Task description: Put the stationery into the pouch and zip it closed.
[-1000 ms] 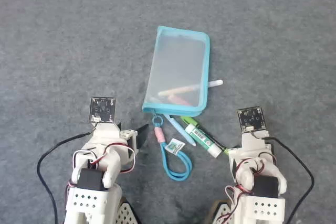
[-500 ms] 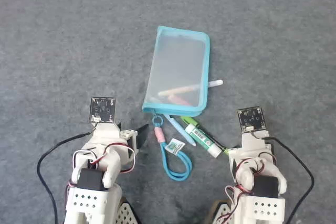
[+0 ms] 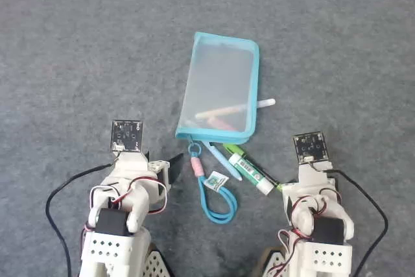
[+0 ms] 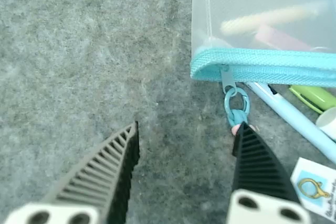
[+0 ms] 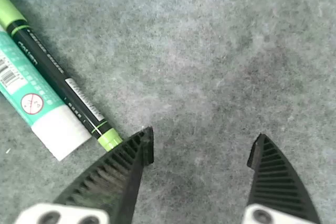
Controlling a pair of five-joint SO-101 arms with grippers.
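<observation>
Left hand and right hand are hovering released near the pouch; the right is beside the green marker's lower end, not straddling it.

Flat translucent blue-edged pouch (items inside); marker, glue stick, blue pen just beside it.

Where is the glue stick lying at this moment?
In the high view the glue stick lies right of centre, just below the pouch, between the blue pen and the green marker.
</observation>
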